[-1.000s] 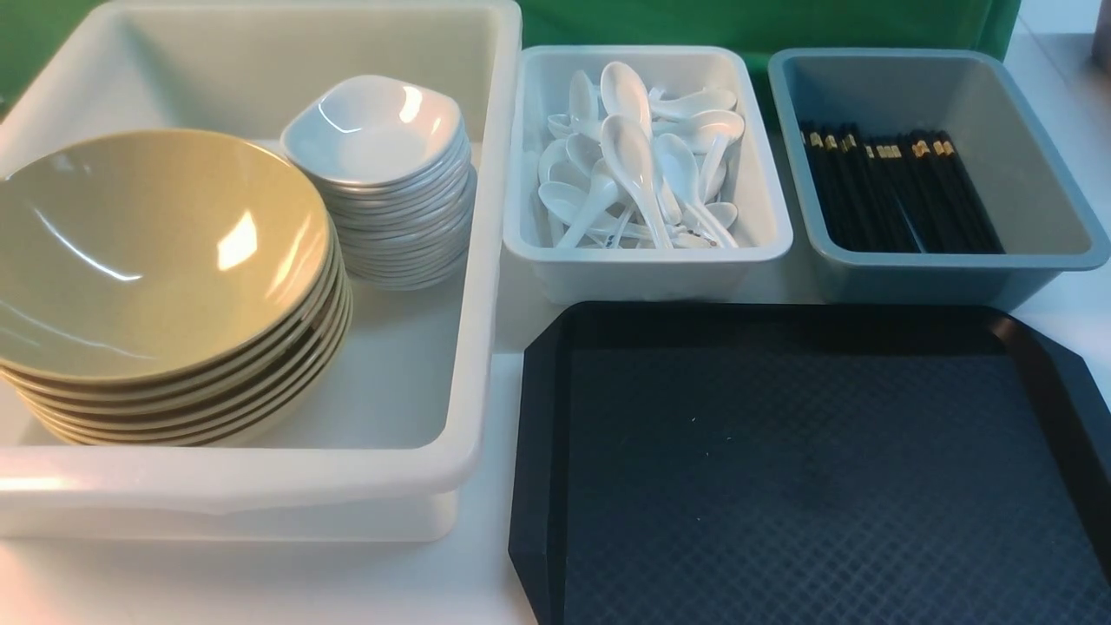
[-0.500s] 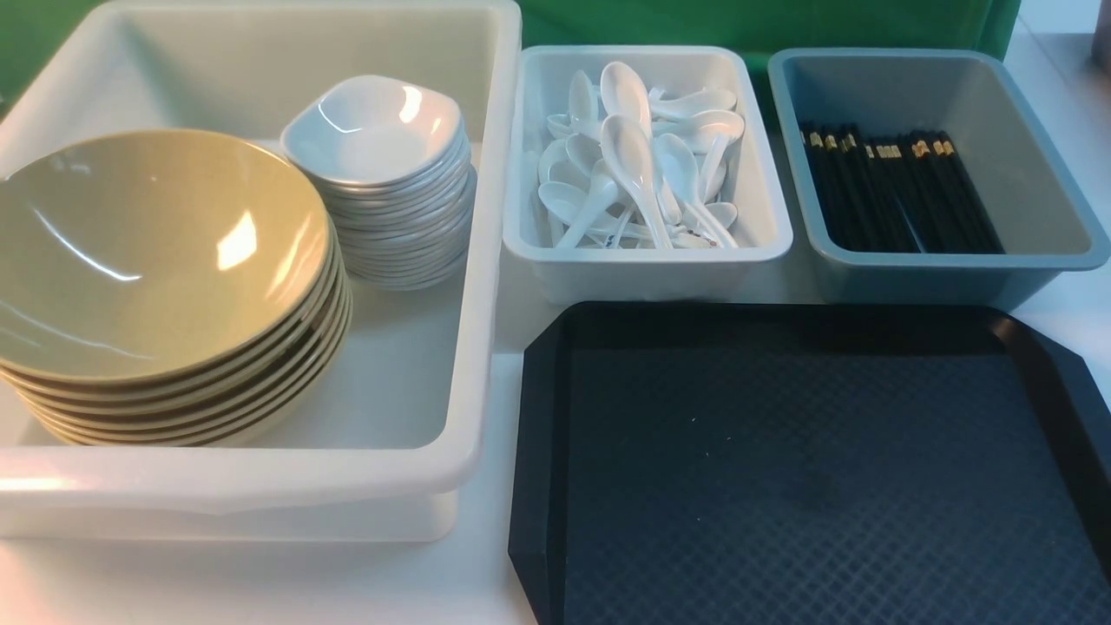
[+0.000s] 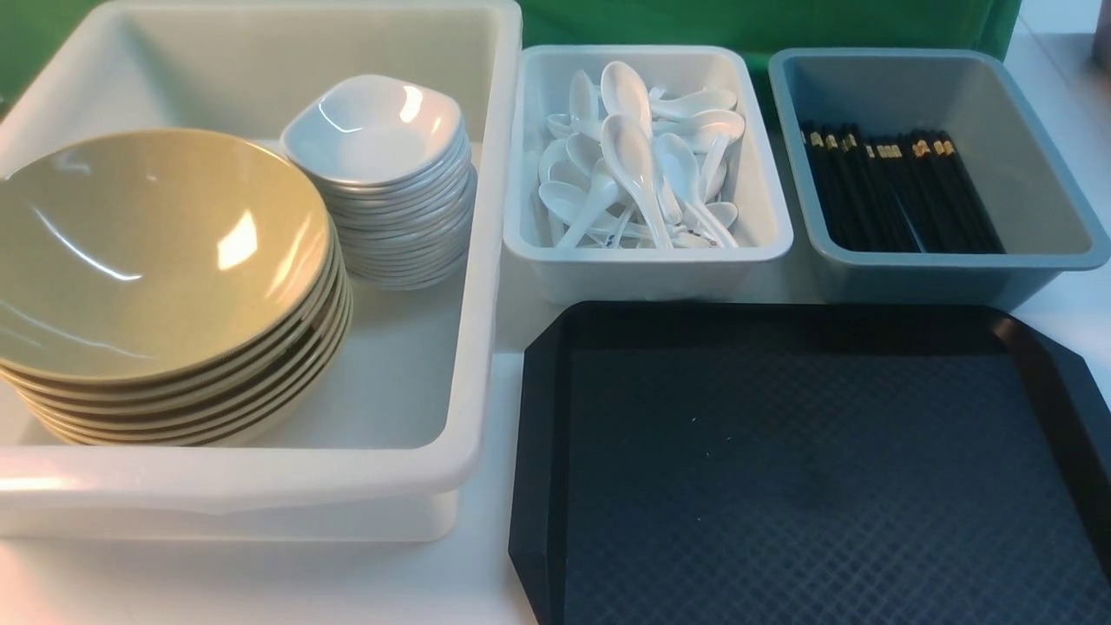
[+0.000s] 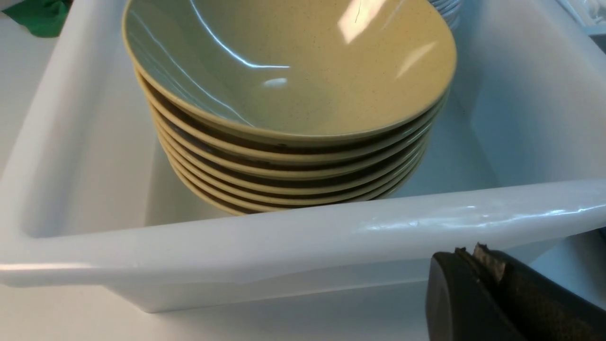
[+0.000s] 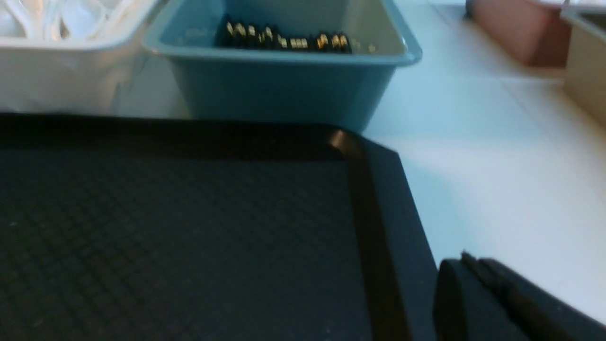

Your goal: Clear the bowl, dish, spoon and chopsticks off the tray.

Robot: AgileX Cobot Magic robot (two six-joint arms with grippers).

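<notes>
Stacked bowls (image 3: 156,252) beside one dish stack (image 3: 382,174) in white bin (image 3: 260,486); one tray (image 3: 538,434); both jaws pressed together, holding nothing.

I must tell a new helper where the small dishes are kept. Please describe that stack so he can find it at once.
Start at the large white rectangular plastic bin on the left. Inside it, a stack of small glossy white rounded-square sauce dishes stands towards the far side. Beside it is a stack of wide olive-yellow glossy bowls; the dishes are white and much narrower.
</notes>
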